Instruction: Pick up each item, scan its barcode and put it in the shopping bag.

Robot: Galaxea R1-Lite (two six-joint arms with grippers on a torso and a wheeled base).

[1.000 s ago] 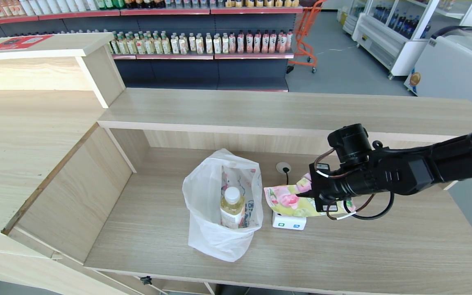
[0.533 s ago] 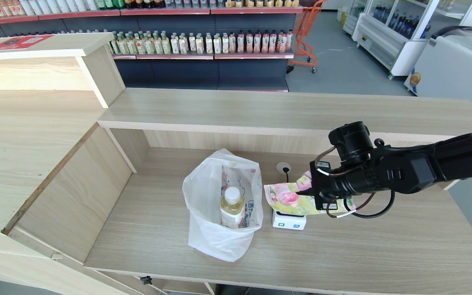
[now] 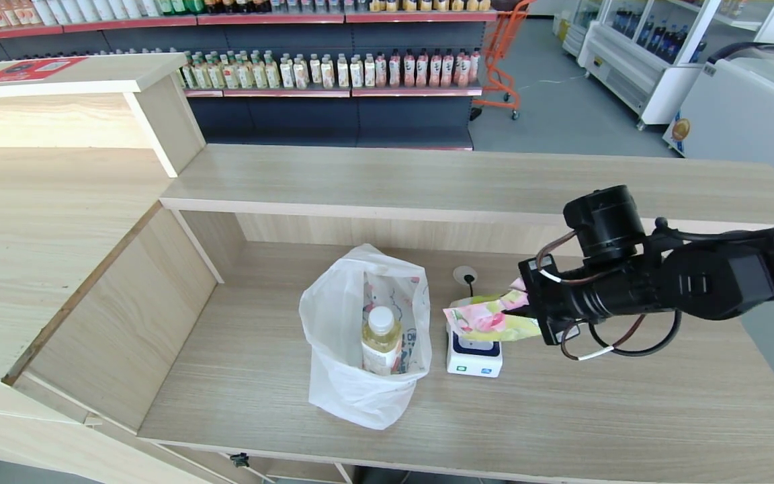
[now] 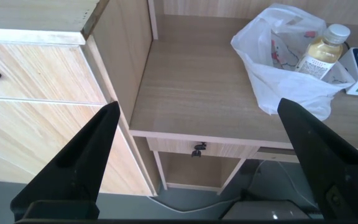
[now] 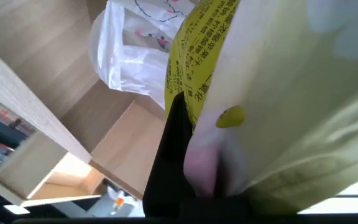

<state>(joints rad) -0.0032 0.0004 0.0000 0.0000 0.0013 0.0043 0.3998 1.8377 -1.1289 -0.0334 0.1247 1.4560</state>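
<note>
While in gripper (image 3: 525, 311), black-lettered pouch (image 3: 488, 323)

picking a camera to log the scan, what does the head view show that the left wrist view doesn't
Head view only: the right hand shut on a packet over the scanner, and the shelves behind. Left wrist view only: the open left hand. Both: the scanner, the bag, the bottle in it, and the counter.
</note>
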